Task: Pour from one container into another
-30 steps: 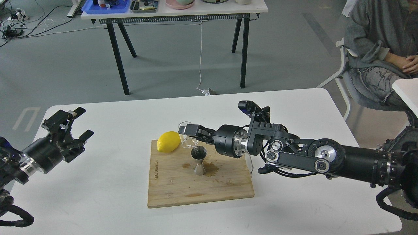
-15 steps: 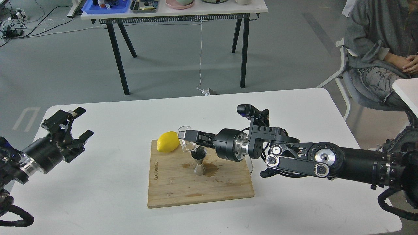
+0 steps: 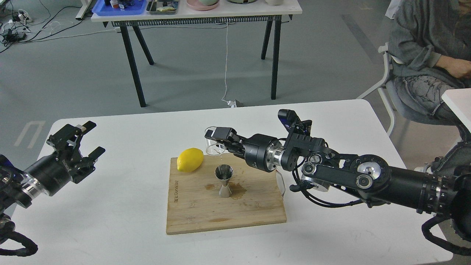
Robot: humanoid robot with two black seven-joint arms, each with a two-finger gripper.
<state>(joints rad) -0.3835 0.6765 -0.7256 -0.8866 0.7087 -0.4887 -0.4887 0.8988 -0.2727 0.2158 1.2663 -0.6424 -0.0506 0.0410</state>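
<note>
The cup is tipped over in the right gripper, mouth down, with the fingers clamped on its wall at the far end of the arm. Below that gripper and a touch nearer the camera, apart from the cup, the jigger stands upright on the board, open cone up, long axis vertical, a wet brown patch at its foot. Left of the gripper, just beside the cup, the lemon lies on the board's far corner. Out at the left, well apart from it all, the left gripper hangs over the white table, fingers spread, holding nothing. Beyond: grey floor, a black-legged table, a seated person at right.
</note>
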